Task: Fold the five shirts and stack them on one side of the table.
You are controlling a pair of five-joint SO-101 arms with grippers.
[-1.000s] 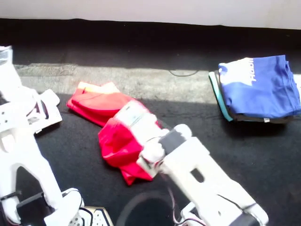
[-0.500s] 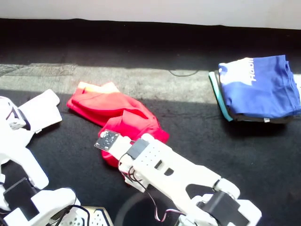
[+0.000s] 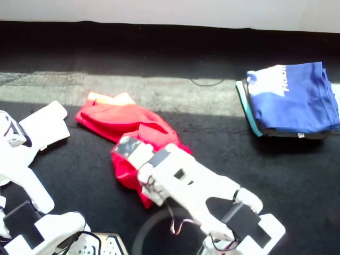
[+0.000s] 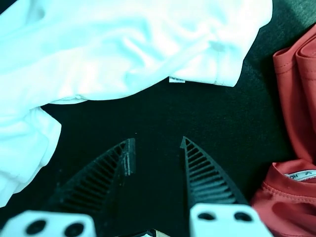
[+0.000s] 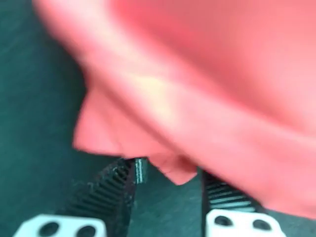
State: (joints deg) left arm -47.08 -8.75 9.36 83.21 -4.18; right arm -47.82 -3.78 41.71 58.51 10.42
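A crumpled red shirt (image 3: 125,119) lies on the black table left of centre. My right gripper (image 3: 125,150) is down over its near part. In the right wrist view the gripper (image 5: 168,165) is open, with a corner of the red shirt (image 5: 207,89) hanging between the fingers. A white shirt (image 3: 47,125) lies at the left edge. My left gripper (image 4: 157,143) is open over bare table just short of the white shirt (image 4: 123,44), with the red shirt (image 4: 296,113) off to one side. A stack of folded shirts, blue on top (image 3: 295,98), sits at the back right.
The black table (image 3: 239,143) has free room between the red shirt and the stack. A sunlit grey strip (image 3: 175,93) crosses it at the back. The arm bases and cables (image 3: 175,228) crowd the front edge.
My right arm has swung down and left over the red shirt, whose raised bunch has dropped flatter. My left arm sank toward the front left early on, then stayed.
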